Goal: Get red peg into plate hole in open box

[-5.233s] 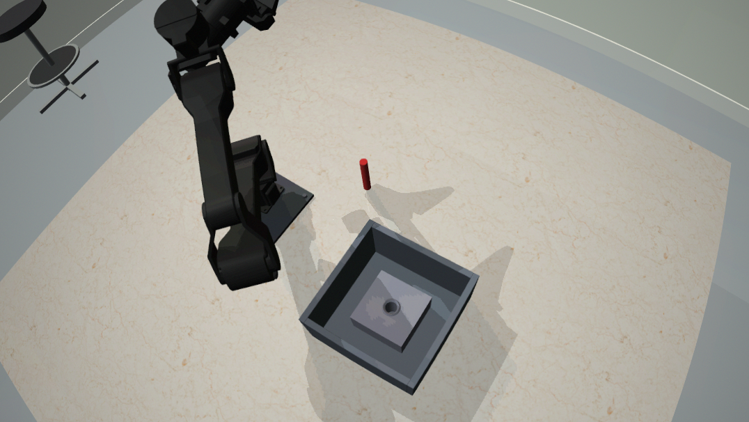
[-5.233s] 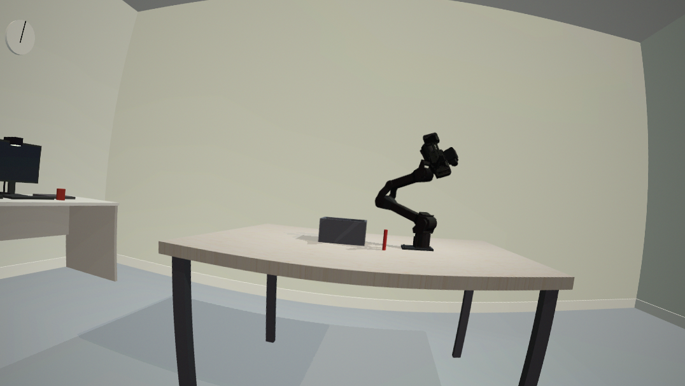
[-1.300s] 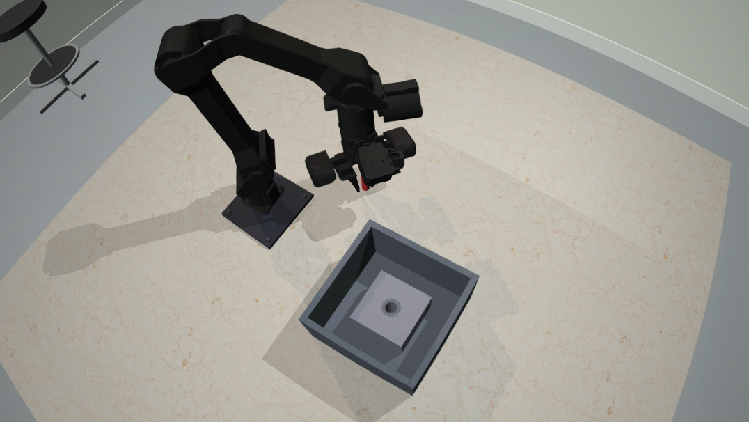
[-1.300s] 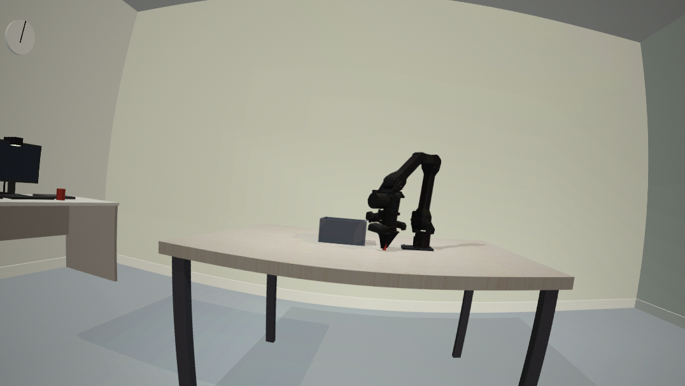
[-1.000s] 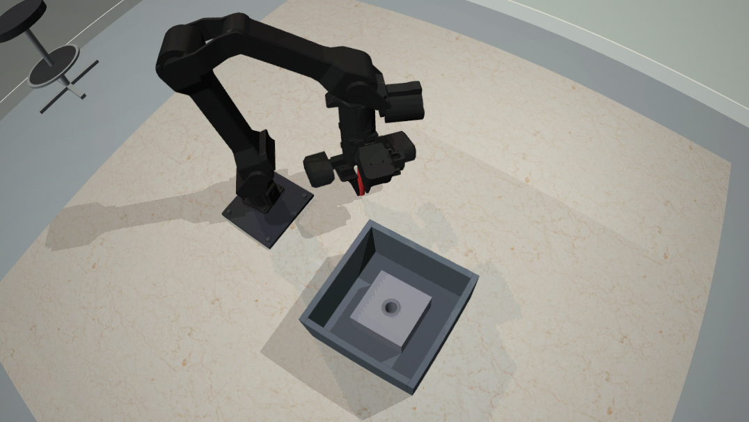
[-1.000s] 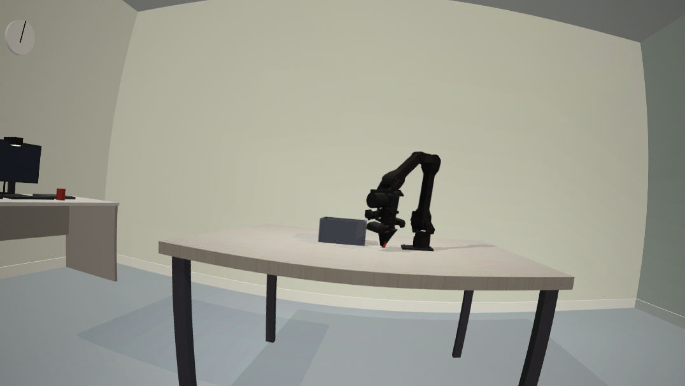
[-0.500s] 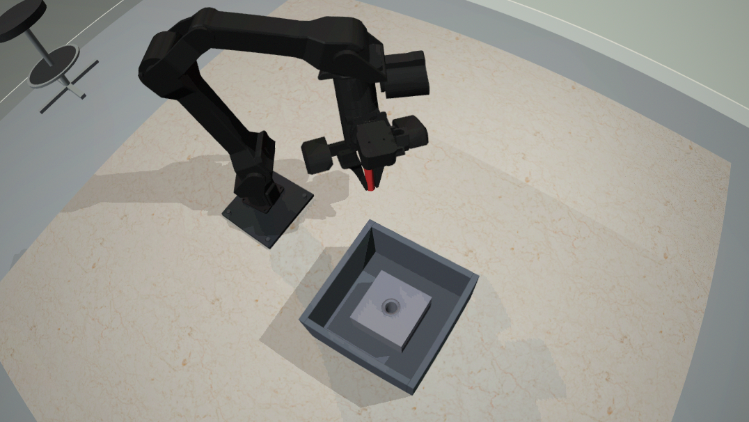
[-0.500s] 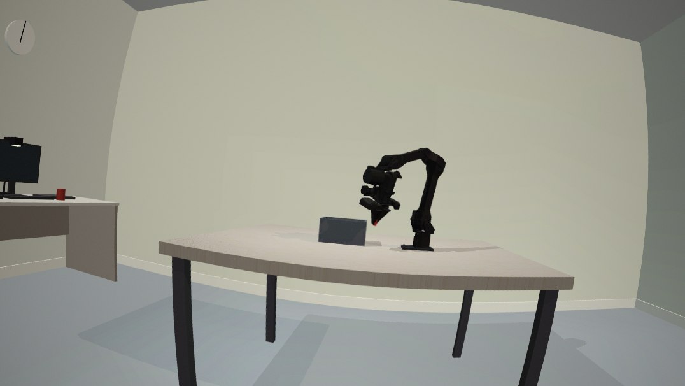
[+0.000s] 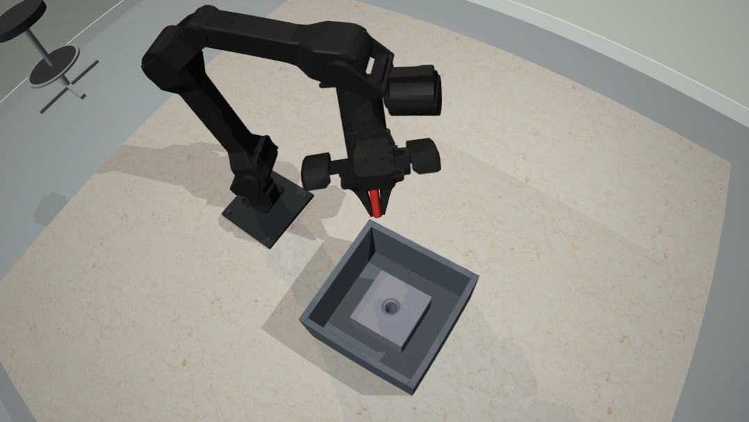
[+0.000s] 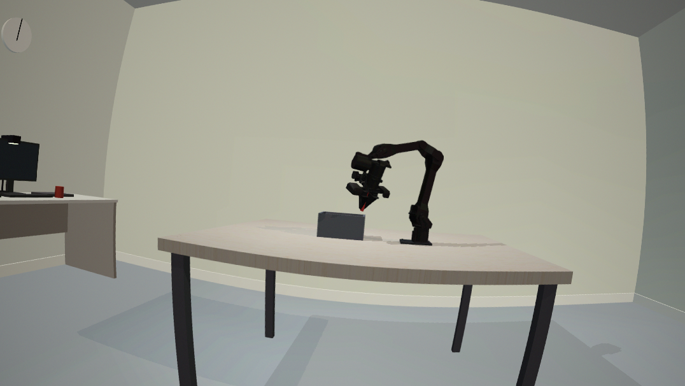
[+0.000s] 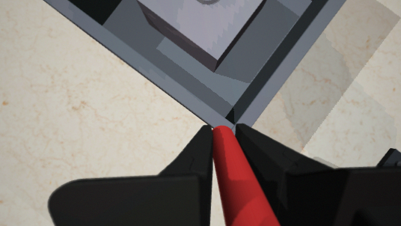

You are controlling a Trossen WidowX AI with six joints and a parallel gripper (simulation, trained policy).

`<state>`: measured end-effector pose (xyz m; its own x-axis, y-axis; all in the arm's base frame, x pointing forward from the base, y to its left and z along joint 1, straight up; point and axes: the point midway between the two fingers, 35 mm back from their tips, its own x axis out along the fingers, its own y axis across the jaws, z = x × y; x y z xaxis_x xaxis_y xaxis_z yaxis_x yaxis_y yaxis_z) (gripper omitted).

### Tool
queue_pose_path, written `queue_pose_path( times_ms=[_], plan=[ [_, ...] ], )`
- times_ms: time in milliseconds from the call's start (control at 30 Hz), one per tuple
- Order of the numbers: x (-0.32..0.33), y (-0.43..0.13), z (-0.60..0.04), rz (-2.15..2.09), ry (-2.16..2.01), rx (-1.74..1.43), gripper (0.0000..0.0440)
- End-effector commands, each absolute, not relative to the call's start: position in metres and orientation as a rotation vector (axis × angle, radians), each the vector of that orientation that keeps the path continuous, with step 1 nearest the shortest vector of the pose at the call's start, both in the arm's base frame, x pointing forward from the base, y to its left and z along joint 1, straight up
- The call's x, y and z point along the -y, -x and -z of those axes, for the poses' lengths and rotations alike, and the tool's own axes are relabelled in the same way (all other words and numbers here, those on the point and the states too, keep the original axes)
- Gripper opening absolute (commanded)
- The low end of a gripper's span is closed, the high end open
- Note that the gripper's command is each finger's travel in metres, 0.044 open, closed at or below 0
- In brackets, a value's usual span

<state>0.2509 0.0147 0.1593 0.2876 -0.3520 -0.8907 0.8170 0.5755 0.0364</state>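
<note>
The red peg [image 9: 375, 204] [image 10: 363, 207] [image 11: 241, 179] is pinched between the 2 fingers of your gripper [image 9: 377, 214] [image 10: 363, 207] [image 11: 223, 132]; you have it raised off the table [image 9: 550, 293] [image 10: 364, 261] [image 11: 75, 112], tilted in the exterior view, its lower end near the fingertips. In the exterior view you see that end just above the rim level of the open box [image 9: 335, 338] [image 10: 340, 226] [image 11: 150, 76], near the side facing the arm's base [image 9: 269, 238] [image 10: 405, 241]; in the wrist view it overlaps 1 corner of the box. Your box stands on the table; inside it, at the bottom, lies the pale square plate [image 9: 372, 314] [image 11: 209, 34] with 1 round hole [image 9: 390, 307]; your peg is outside that hole, and the base stands on the table beside the box, apart from it.
</note>
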Motion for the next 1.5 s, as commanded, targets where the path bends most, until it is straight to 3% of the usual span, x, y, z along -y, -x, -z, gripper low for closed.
queue_pose_path(
  times_ms=[0, 700, 1233, 1333, 1467],
  plan=[
    [-0.003, -0.261, -0.162, 0.86, -0.564, -0.967, 0.0],
    [0.07, -0.311, -0.139, 0.889, -0.548, -0.963, 0.0001],
    [0.091, -0.327, -0.106, 0.768, -0.475, -1.088, 0.0002],
    [0.092, -0.326, -0.099, 0.747, -0.466, -1.119, 0.0034],
    [0.093, -0.327, -0.092, 0.728, -0.466, -1.152, 0.0121]
  ],
)
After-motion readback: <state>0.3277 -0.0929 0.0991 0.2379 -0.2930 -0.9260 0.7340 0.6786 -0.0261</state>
